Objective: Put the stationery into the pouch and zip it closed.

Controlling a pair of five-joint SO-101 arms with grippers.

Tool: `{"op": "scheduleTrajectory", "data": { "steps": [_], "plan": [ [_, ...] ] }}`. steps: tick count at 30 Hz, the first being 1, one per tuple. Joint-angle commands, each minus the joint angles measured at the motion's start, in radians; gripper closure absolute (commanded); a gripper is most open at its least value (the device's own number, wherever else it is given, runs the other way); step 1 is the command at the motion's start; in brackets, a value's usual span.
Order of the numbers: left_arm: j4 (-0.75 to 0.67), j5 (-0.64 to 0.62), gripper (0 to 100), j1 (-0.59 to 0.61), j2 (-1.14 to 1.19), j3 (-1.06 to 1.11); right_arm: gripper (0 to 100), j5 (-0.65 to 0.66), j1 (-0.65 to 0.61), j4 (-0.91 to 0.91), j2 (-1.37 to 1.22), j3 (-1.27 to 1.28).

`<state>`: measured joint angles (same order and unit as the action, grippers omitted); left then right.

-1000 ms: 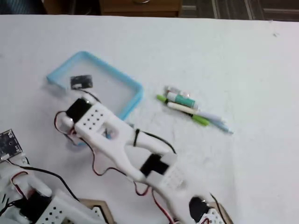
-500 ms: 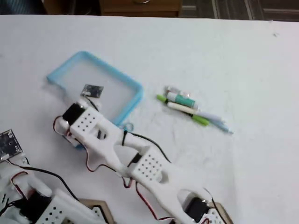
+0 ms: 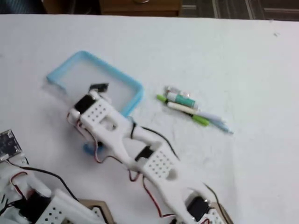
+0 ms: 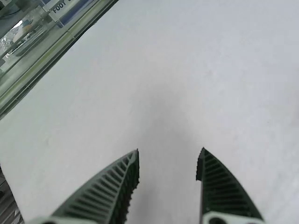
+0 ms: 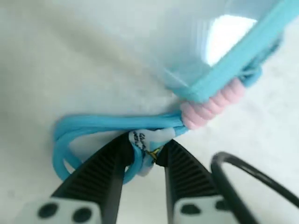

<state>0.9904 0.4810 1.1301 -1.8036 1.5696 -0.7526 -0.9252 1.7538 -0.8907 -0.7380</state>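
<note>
pouch cord (image 5: 98, 123) — caught inside the right end effector (image 5: 148, 151) (clamped).

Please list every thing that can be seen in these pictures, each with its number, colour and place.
table: one, white, under everything.
pouch: one, clear with light blue edging, flat on the table, partly covered by the right arm.
cord: one loop, blue, at the pouch's corner, with a small white tag.
pink beads: one short row, pink, on the cord by the pouch's edge.
stationery: one small bundle of pens and a tube, green, white, teal and pale blue, on the table apart from the pouch.
left gripper: one, dark fingers, open above bare table.
right gripper: one, dark fingers, shut on the cord at its tag.
</note>
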Motion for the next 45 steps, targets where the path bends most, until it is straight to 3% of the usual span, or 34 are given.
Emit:
{"op": "scheduleTrajectory", "data": {
  "steps": [1,9,16,18,23,26,34,38,45],
  "plan": [
    [-0.006,-0.012,78,-0.001,-0.007,-0.048,98.2,0.114,0.015,0.018,0.183,0.189],
    [-0.095,-0.012,78,-0.001,-0.007,-0.049,98.2,0.420,0.105,0.016,0.475,0.626],
    [-0.084,-0.018,78,-0.001,-0.005,-0.063,97.7,0.580,0.346,0.015,0.579,0.724],
    [-0.031,-0.074,78,-0.016,-0.005,-0.110,95.9,0.626,0.380,0.015,0.585,0.720],
    [0.181,-0.204,78,-0.214,-0.002,-0.276,73.1,0.654,0.372,0.015,0.587,0.721],
    [0.218,-0.267,78,-0.344,-0.001,-0.324,65.1,0.697,0.360,0.015,0.588,0.730],
    [0.213,-0.287,78,-0.521,0.001,-0.325,75.8,0.709,0.352,0.015,0.748,0.861],
    [0.192,-0.292,78,-0.633,0.001,-0.321,74.5,0.701,0.348,-0.019,0.857,0.999],
    [0.074,-0.425,78,-0.754,0.131,-0.267,69.9,0.703,0.357,-0.268,1.012,1.290]
  ]
}}
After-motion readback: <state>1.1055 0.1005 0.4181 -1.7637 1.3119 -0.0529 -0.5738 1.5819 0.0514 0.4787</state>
